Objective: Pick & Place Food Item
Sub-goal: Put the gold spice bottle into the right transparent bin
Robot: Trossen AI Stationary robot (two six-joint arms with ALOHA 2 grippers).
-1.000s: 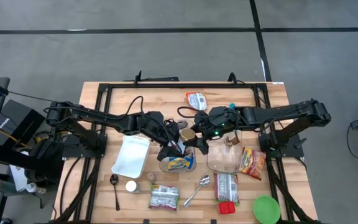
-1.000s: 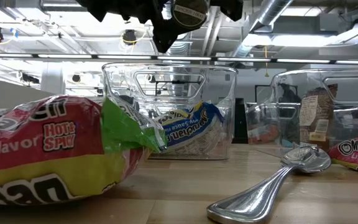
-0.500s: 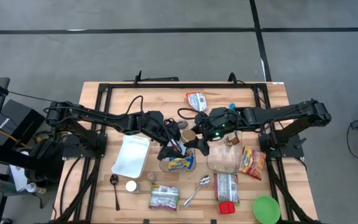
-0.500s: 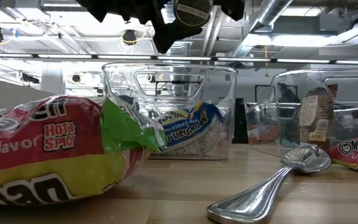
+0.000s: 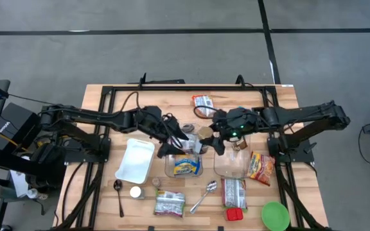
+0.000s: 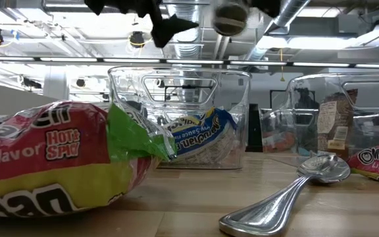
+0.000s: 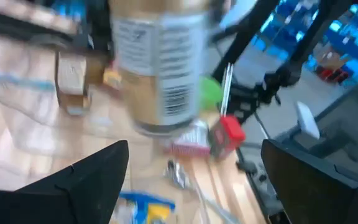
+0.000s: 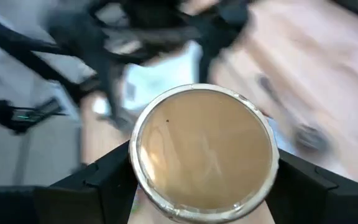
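Above the clear container (image 5: 184, 165) on the surface (image 5: 101, 192), a gold-lidded jar (image 5: 205, 131) is being held between the right gripper's (image 5: 214, 136) fingers, while the left gripper's (image 5: 184, 144) fingers are being kept wide apart, empty.

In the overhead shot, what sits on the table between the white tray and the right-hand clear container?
The high view shows another clear container between the white tray and the right-hand clear container; it holds a blue-and-yellow noodle packet.
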